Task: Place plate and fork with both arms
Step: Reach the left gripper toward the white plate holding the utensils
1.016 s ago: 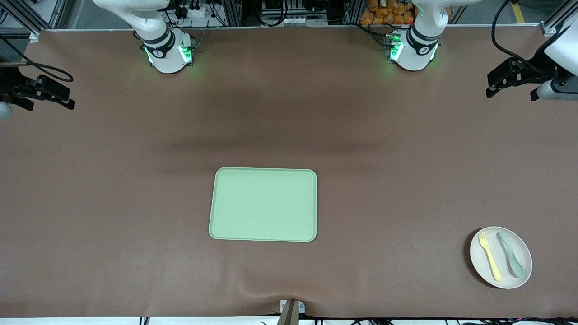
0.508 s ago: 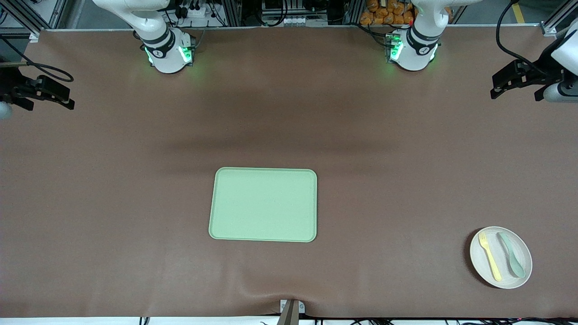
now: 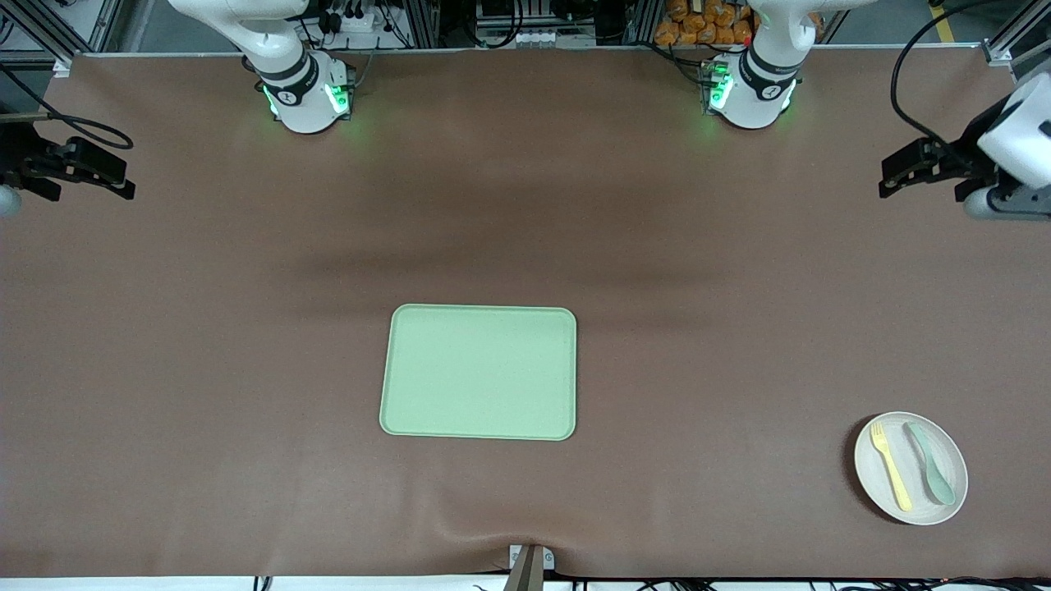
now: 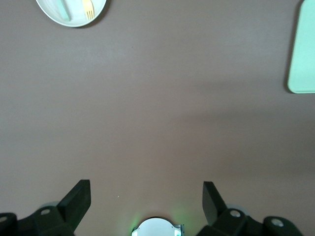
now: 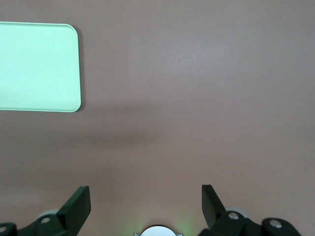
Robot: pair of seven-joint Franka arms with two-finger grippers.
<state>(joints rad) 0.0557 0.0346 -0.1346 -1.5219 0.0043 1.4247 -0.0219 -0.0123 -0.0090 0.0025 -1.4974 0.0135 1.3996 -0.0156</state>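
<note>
Nearest the front camera, toward the left arm's end of the worktop [image 3: 205,345], the plate [image 3: 944,499] sits flat with the fork [image 3: 891,465] and a grey-green knife [image 3: 930,464] lying side by side on it, untouched. Farther from the camera, around the middle of the worktop, lies the pale green tray [image 3: 478,372], with nothing on it.

Farthest of all, both arms hang high near their bases. The left hand [image 3: 903,167] hovers over bare worktop at the left arm's end, its fingers spread wide and gripping nothing; its wrist view catches the plate well apart from it. The right hand [image 3: 86,171] hovers at the right arm's end, fingers likewise spread and empty, with the tray's corner in its wrist view.

By my reading, the task is only at its opening: nothing is picked up, and the reach has yet to reach its goal. The next move likely calls for the left hand to descend toward the plate and take the slim, flat fork, avoiding the knife just beside it. The plate's shallow rim offers little to pinch.
</note>
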